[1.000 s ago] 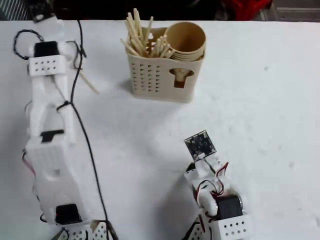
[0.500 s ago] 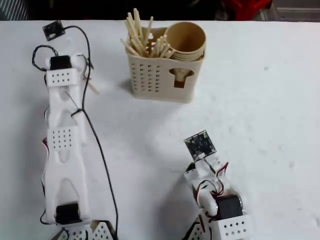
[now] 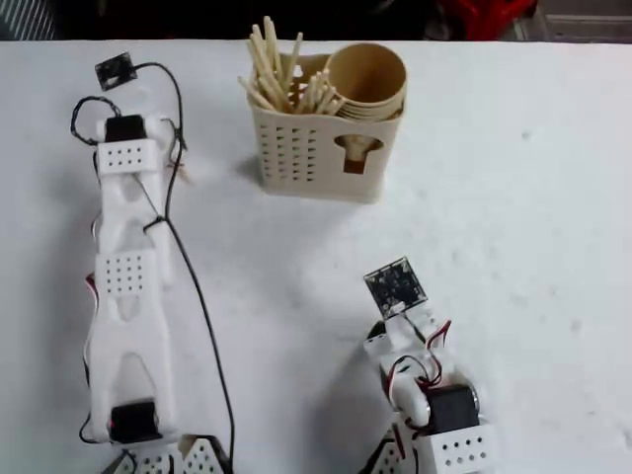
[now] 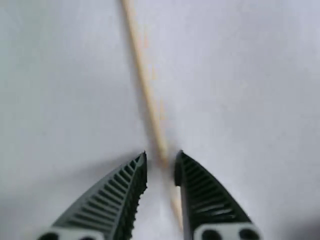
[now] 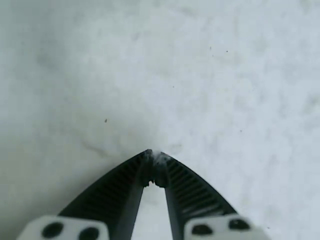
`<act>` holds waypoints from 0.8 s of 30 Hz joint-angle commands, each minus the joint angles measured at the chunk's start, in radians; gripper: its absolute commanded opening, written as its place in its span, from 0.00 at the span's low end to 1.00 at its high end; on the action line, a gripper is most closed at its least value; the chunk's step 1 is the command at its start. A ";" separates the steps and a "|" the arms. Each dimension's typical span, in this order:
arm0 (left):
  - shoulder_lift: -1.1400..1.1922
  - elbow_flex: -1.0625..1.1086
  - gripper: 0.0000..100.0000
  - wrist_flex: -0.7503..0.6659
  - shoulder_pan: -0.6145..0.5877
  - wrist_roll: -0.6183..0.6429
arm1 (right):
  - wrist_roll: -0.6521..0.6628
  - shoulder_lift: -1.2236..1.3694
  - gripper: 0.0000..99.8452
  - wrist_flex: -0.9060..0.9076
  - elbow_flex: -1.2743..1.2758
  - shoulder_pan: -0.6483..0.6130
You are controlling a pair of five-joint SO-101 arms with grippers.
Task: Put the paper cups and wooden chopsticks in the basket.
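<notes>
The left end effector [image 4: 161,157] is holding its two ribbed fingers a little apart, tips down at the table [image 4: 250,75]. A loose chopstick [image 4: 145,85] is lying flat on the table and running between those tips, close against one finger [image 4: 187,180], while the other finger [image 4: 132,182] is standing clear of it. The gap is wider than the stick, so nothing is being clamped. The left wrist view is giving this close detail. In the high view the left arm [image 3: 123,267] is stretching along the table's left side, covering most of the stick, with just a short end of it [image 3: 186,176] peeking out beside the arm. A black cable [image 3: 193,286] is trailing along that arm.

The right end effector [image 5: 153,156] is keeping its fingertips pressed together over bare table, holding nothing. In the high view the right arm [image 3: 425,385] is sitting folded near the front edge, well apart from everything else.

The basket [image 3: 316,158] is standing upright at the back of the table, near the loose chopstick but not touching it. Stacked paper cups [image 3: 367,74] are resting tilted in one side of it, and a bundle of chopsticks [image 3: 276,69] is standing in the other.
</notes>
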 commanded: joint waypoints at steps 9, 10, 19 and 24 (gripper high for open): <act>-0.028 -0.015 0.02 0.212 0.044 -0.155 | -0.002 -0.007 0.02 0.012 0.008 0.001; -0.039 -0.031 0.02 0.259 0.044 -0.187 | -0.002 -0.007 0.02 0.012 0.008 0.001; -0.311 0.353 0.02 0.381 0.039 -0.565 | -0.002 -0.007 0.02 0.012 0.008 -0.001; -0.641 0.893 0.02 0.338 0.042 -0.770 | -0.002 -0.007 0.02 0.012 0.008 -0.002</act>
